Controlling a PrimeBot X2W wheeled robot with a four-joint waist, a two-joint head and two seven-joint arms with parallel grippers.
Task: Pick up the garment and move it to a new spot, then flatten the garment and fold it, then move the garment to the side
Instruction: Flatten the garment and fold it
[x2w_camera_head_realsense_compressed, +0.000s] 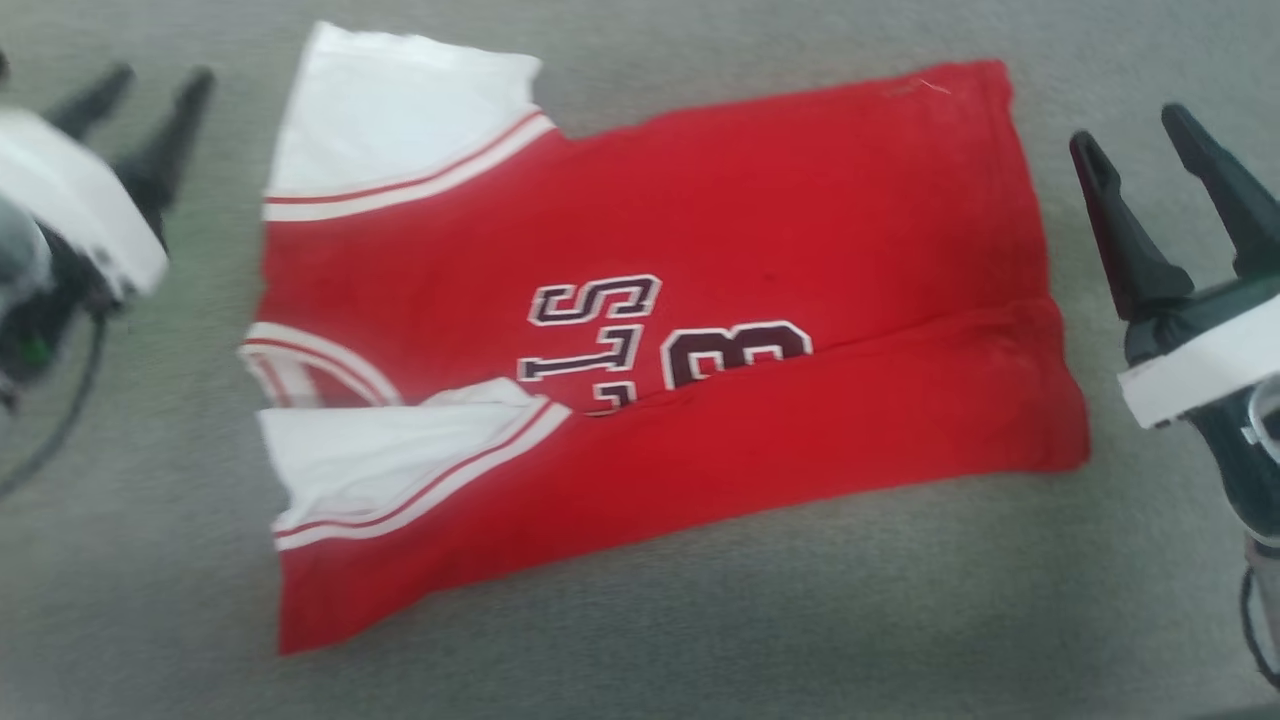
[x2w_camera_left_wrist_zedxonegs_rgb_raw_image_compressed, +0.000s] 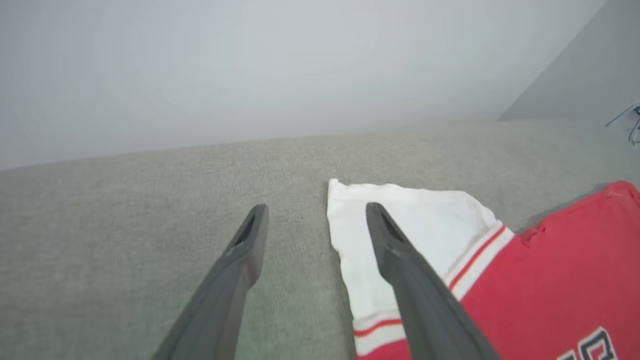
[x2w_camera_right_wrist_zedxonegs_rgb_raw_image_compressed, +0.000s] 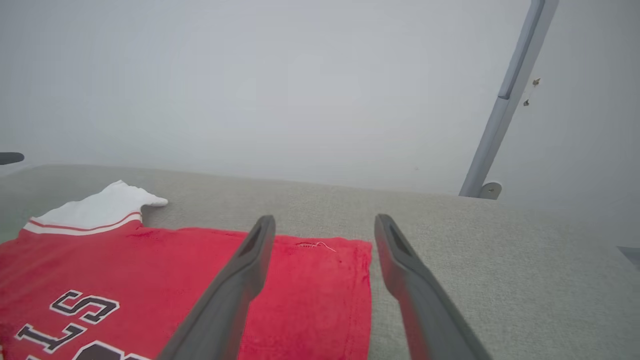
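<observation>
The garment (x2w_camera_head_realsense_compressed: 700, 300), a bright-red shirt with white sleeves, striped trim and dark white-edged print, lies on the grey surface with its near long edge folded over the print. My left gripper (x2w_camera_head_realsense_compressed: 155, 85) stands open just left of the far white sleeve, nothing between its fingers. My right gripper (x2w_camera_head_realsense_compressed: 1130, 125) stands open right of the shirt's hem, also empty. In the left wrist view the open gripper (x2w_camera_left_wrist_zedxonegs_rgb_raw_image_compressed: 315, 207) hovers by the white sleeve (x2w_camera_left_wrist_zedxonegs_rgb_raw_image_compressed: 425, 220). In the right wrist view the open gripper (x2w_camera_right_wrist_zedxonegs_rgb_raw_image_compressed: 325, 220) is above the hem corner of the garment (x2w_camera_right_wrist_zedxonegs_rgb_raw_image_compressed: 310, 290).
The grey cloth-covered surface (x2w_camera_head_realsense_compressed: 640, 640) stretches around the shirt on all sides. A pale wall (x2w_camera_right_wrist_zedxonegs_rgb_raw_image_compressed: 300, 75) rises behind its far edge, and a grey metal post (x2w_camera_right_wrist_zedxonegs_rgb_raw_image_compressed: 505, 100) stands at the right rear.
</observation>
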